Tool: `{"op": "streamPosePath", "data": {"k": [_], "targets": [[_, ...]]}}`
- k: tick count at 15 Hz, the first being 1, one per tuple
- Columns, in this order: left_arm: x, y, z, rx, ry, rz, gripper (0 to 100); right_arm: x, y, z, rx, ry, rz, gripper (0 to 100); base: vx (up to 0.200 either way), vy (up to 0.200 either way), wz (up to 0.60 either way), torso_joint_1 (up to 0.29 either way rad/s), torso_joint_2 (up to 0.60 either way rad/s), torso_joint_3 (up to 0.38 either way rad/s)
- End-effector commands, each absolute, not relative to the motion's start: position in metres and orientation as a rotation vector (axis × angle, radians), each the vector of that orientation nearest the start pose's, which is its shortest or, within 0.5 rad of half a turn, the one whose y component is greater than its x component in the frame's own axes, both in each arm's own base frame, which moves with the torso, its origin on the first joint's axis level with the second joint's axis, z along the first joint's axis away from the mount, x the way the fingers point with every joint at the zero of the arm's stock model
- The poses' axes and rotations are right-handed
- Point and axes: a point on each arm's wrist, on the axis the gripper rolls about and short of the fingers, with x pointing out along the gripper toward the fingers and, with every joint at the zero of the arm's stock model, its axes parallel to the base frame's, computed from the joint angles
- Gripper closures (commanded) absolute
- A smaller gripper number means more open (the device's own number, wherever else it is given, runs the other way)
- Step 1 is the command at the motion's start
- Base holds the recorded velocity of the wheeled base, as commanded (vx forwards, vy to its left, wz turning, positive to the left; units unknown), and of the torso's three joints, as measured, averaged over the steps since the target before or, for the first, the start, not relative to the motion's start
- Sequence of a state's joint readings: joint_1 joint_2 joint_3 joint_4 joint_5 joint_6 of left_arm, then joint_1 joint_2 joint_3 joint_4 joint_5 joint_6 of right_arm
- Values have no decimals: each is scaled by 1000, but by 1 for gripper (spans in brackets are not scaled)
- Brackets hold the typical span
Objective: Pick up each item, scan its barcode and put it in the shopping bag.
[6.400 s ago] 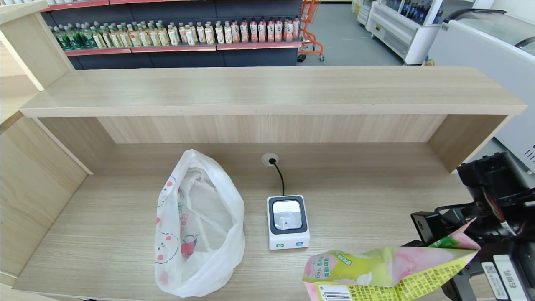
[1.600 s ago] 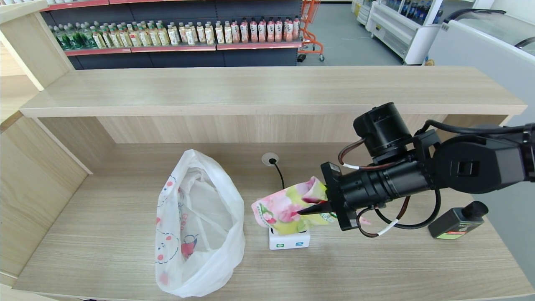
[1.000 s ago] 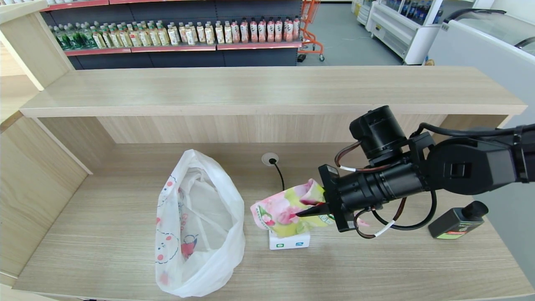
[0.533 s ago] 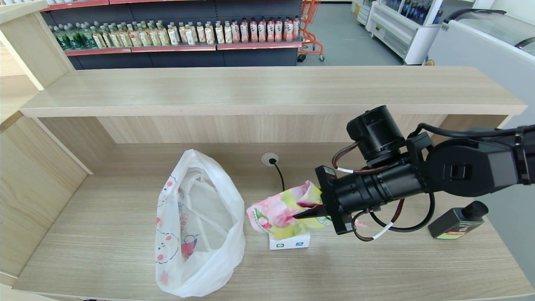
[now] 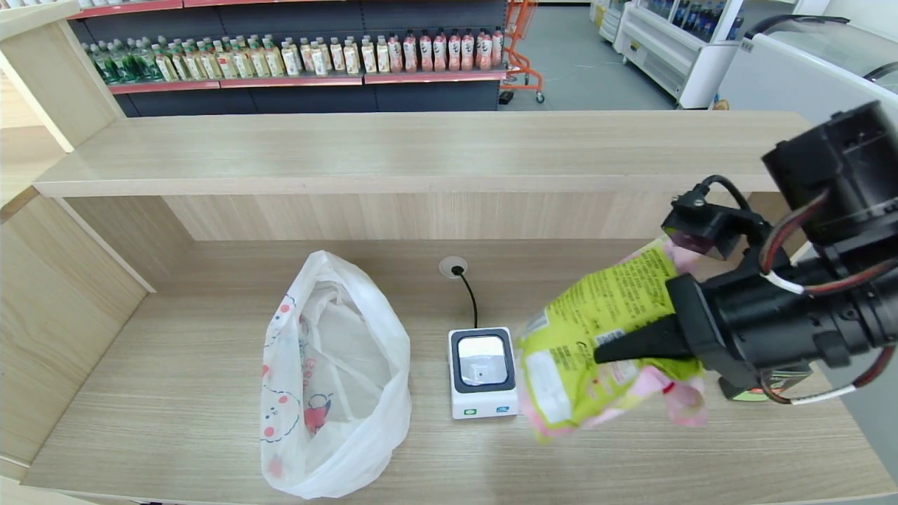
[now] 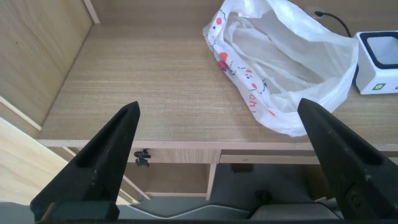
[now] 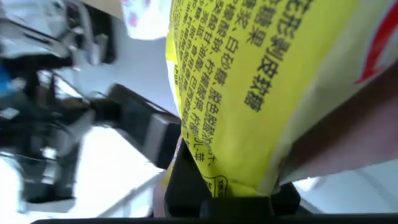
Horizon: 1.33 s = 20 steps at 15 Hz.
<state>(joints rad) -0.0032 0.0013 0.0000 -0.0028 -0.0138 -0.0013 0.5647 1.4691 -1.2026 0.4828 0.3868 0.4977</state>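
- Shop aisle behind: shelf (image 5: 295,56) of drinks bottles, freezers (image 5: 673,42) to the right, orange cart (image 5: 523,49) between them.
- In front, a pale wood worktop (image 5: 175,393) with a raised ledge (image 5: 449,147) along its far side.
- Left of centre on the worktop: bag (image 5: 337,379), white plastic with cartoon prints, slumped, mouth open and facing up.
- Just right of the bag and apart from it: scanner (image 5: 483,372), a small white box with dark window facing up. Black cable (image 5: 468,294) running back to a hole in the worktop.
- Right hand (image 5: 617,347) clamped on the pouch (image 5: 589,315), one black finger across the printed face, the other hidden behind.
- Pouch in the air above the worktop, just right of the scanner and not over its window. Yellow-green back with print and a white label turned toward the head camera, pink edges crumpled at the bottom.
- From the right wrist: the same yellow printed face close up, pinched at its base between black pads.
- Under the right arm, near the worktop's right end: dark bottle (image 5: 744,393), mostly hidden.
- Left hand (image 6: 219,109) spread apart and holding nothing, low by the worktop's near edge, on the left of the bag.
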Motion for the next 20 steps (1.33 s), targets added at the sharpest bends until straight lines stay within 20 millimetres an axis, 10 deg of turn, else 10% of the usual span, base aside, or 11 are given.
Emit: {"op": "streamPosePath", "data": {"k": [1, 6, 20], "targets": [[-23, 0, 76, -2, -2, -17, 0, 161, 98, 244, 89, 888, 702, 100, 0, 0, 0, 0, 0, 0], [-23, 0, 76, -2, -2, -17, 0, 172, 106, 235, -205, 659, 762, 100, 0, 0, 0, 0, 0, 0], [-23, 0, 76, -18, -1, -14, 0, 160, 111, 251, -140, 534, 941, 100, 0, 57, 0, -1, 0, 1]]}}
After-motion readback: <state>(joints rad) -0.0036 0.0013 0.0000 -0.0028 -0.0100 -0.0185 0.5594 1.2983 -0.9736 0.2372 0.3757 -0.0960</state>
